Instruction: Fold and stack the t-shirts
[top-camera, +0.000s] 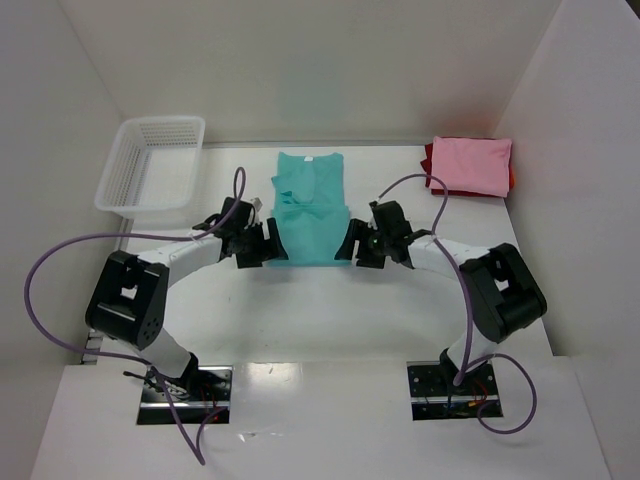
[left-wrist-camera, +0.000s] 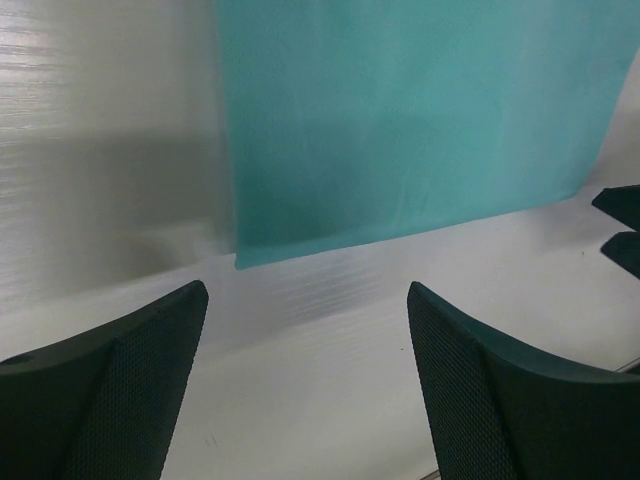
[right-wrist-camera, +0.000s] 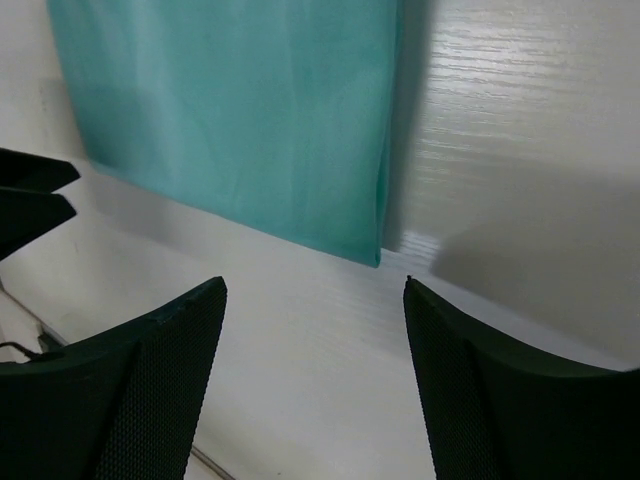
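My left tool (left-wrist-camera: 305, 300), right tool (right-wrist-camera: 315, 285) both released, empty, just short of teal t-shirt (top-camera: 310, 210) hem corners; I'd pinch both corners evenly off bench (top-camera: 320, 310), fold away squarely.

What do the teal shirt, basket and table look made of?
The teal shirt looks like soft matte cloth: it drapes flat with creases. The basket looks like rigid white plastic, moulded mesh. The table is white with fine grain and slight sheen, perhaps laminate.

The white surface (top-camera: 320, 310) bears the teal t-shirt (top-camera: 310, 205) lying flat; left of it a mesh basket (top-camera: 160, 122), right of it a red t-shirt (top-camera: 428, 160) beneath a pink t-shirt (top-camera: 470, 165).
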